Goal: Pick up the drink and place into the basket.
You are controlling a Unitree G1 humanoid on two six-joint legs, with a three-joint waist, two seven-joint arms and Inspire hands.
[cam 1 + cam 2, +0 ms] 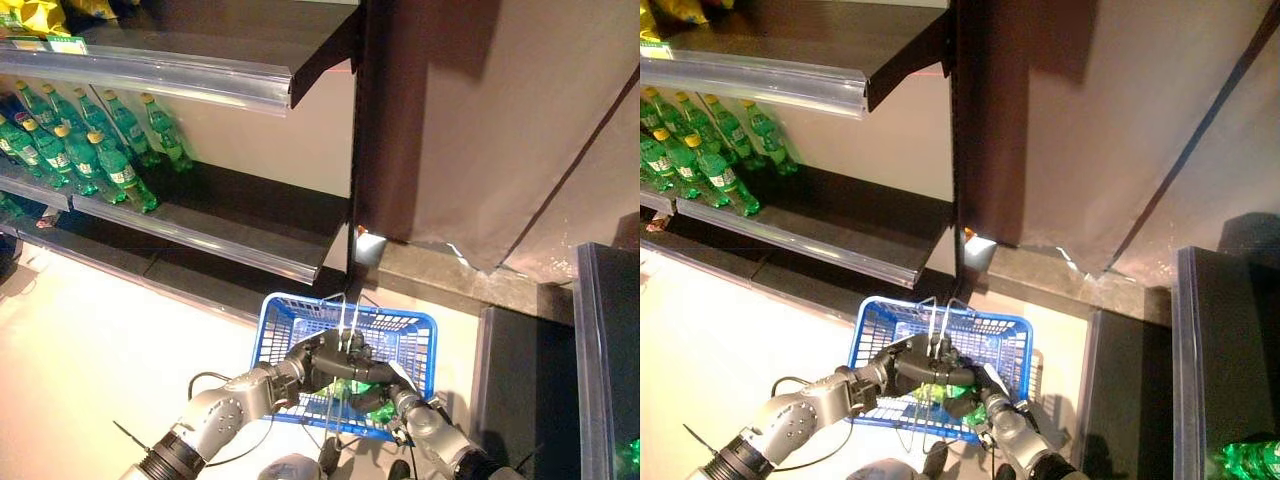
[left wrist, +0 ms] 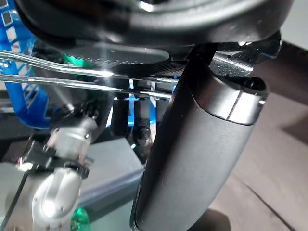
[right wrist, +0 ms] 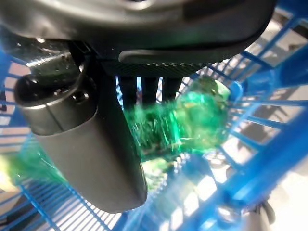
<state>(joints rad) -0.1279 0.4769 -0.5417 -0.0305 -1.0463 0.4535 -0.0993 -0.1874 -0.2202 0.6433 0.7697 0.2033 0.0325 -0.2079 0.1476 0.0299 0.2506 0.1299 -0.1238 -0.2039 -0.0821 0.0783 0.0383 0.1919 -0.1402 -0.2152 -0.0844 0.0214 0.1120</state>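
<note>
A blue wire basket point(image 1: 272, 322) hangs in front of me over the floor, its metal handles point(image 1: 348, 318) raised together. My left hand point(image 1: 325, 362) is curled round those handles point(image 2: 96, 72), its thumb point(image 2: 202, 144) crossing beneath them. My right hand point(image 1: 397, 386) reaches down into the basket from the near side. Its fingers curl on a green drink bottle point(image 1: 366, 374), which lies low among the blue bars point(image 3: 192, 115). Part of the bottle is hidden behind the right thumb point(image 3: 86, 134).
Rows of green bottles point(image 1: 90, 150) stand on the dark shelf point(image 1: 200, 235) at the upper left, under another shelf. A dark post point(image 1: 365, 130) rises behind the basket. At the right stands a low dark fixture point(image 1: 610, 350), with another green bottle point(image 1: 1250, 460) by it.
</note>
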